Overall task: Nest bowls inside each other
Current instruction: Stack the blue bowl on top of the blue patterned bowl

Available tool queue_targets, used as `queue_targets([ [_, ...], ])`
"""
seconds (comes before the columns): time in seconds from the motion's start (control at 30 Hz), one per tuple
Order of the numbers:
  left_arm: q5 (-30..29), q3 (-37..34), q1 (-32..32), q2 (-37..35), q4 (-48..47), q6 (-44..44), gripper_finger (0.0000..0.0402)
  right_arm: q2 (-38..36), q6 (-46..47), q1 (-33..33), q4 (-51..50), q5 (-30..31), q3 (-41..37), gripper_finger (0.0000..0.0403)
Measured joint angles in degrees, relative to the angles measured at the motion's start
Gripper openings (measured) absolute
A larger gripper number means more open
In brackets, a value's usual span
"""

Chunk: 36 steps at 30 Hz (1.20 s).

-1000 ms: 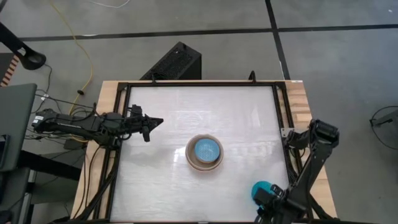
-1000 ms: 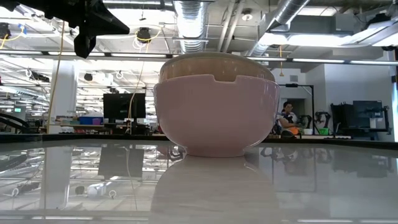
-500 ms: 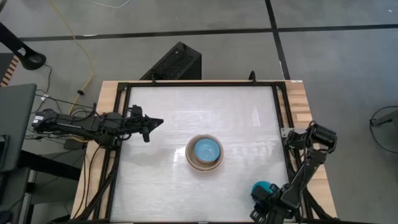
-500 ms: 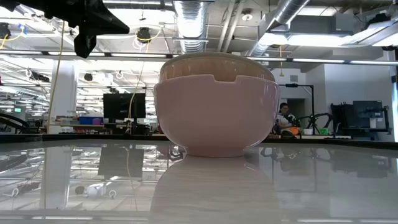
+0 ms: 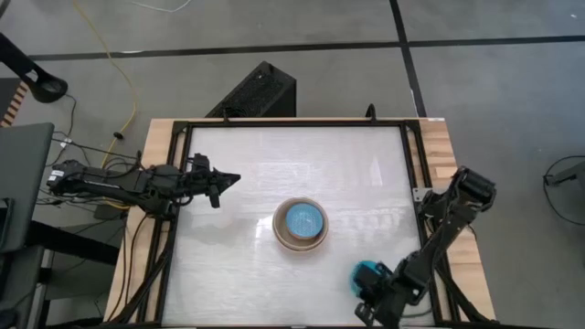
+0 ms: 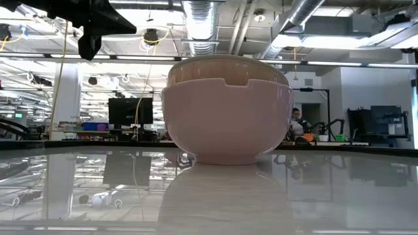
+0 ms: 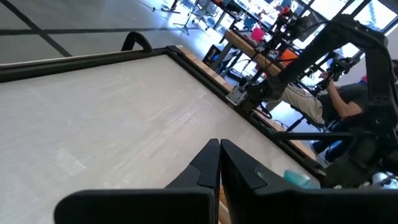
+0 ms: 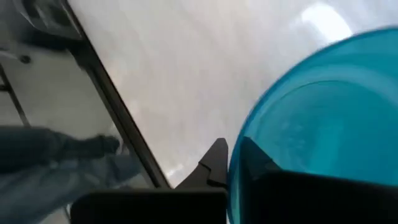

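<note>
A stack of bowls (image 5: 300, 224) rests on its base at the table's middle: a pale pink outer bowl (image 6: 225, 124), a beige one inside it, and a light blue bowl (image 5: 303, 220) innermost. The small teal bowl (image 5: 366, 274) is near the table's near right corner, with my right gripper (image 5: 370, 292) shut on it. Over the left side of the table, my left gripper (image 5: 233, 178) hangs shut and holds nothing; it also shows in the left wrist view (image 7: 219, 144). My right gripper (image 8: 231, 149) pinches the teal bowl's rim (image 8: 235, 171) on the side facing the table's near edge. One finger (image 8: 216, 158) is outside the wall and the other (image 8: 254, 163) inside. The fingers slant downward from the near right. Whether the bowl is off the table, I cannot tell.
A black frame (image 5: 409, 174) runs around the white tabletop. Bare tabletop lies between the stack and the teal bowl. A dark box (image 5: 256, 91) stands on the floor beyond the far edge. A person (image 6: 297, 124) sits far back in the room.
My right gripper has gone toward the table's left along the near edge. The teal bowl has shifted the same way with it, nearer the stack. The stack and my left gripper have stayed still.
</note>
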Motion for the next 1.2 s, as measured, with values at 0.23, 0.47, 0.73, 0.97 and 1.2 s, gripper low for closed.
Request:
queue_targets([
  [0.23, 0.00, 0.00, 0.00, 0.00, 0.00, -0.64, 0.0000, -7.78, -13.83, -8.08, 0.01, 8.83, 0.00, 0.0000],
  [0.47, 0.02, 0.00, -0.02, 0.00, -0.02, -0.87, 0.0000, -14.28, -23.52, -15.03, -1.00, 10.94, 0.02, 0.0000],
  [0.73, 0.50, 0.00, -0.02, 0.00, -0.04, -0.87, 0.0000, -18.01, -36.49, -23.73, 2.15, 9.56, 0.02, 0.0000],
  [0.97, 0.52, 0.00, -0.02, 0.00, -0.08, -0.87, 0.0000, -15.93, -47.71, -33.16, 12.14, -1.38, 0.07, 0.0000],
  [1.2, 0.55, 0.00, 0.00, -0.02, -0.17, -1.15, 0.0000, -6.89, -51.91, -35.96, 13.49, -11.84, 1.84, 0.0000],
])
